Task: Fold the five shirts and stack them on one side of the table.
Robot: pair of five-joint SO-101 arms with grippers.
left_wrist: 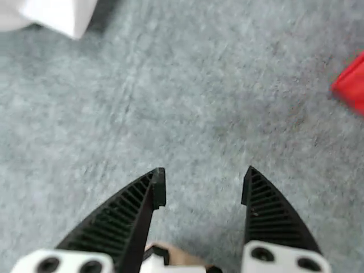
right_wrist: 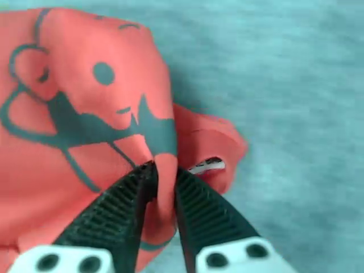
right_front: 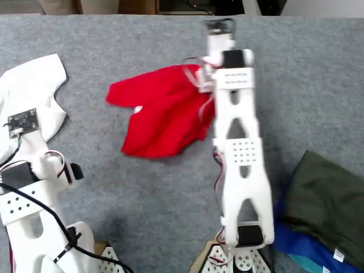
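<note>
A crumpled red shirt (right_front: pixel 162 116) lies on the grey table at centre back. Its dark printed drawing (right_wrist: pixel 85 122) faces the right wrist view. My right gripper (right_wrist: pixel 164 176) is shut on a raised fold of that red shirt (right_wrist: pixel 85 68); from above, the right arm (right_front: pixel 236 131) stretches to the shirt's right edge. A white shirt (right_front: pixel 31 91) lies at the far left, and its corner (left_wrist: pixel 54 14) lies ahead of my left gripper. My left gripper (left_wrist: pixel 202 185) hangs open over bare grey cloth, holding nothing. The left arm (right_front: pixel 28 187) sits at the lower left.
A dark green shirt (right_front: pixel 327 199) lies on a blue one (right_front: pixel 298 244) at the right front edge. The grey table covering (right_front: pixel 142 199) is bare between the two arms at the front. A red edge (left_wrist: pixel 352 85) of the red shirt lies ahead of my left gripper, off to one side.
</note>
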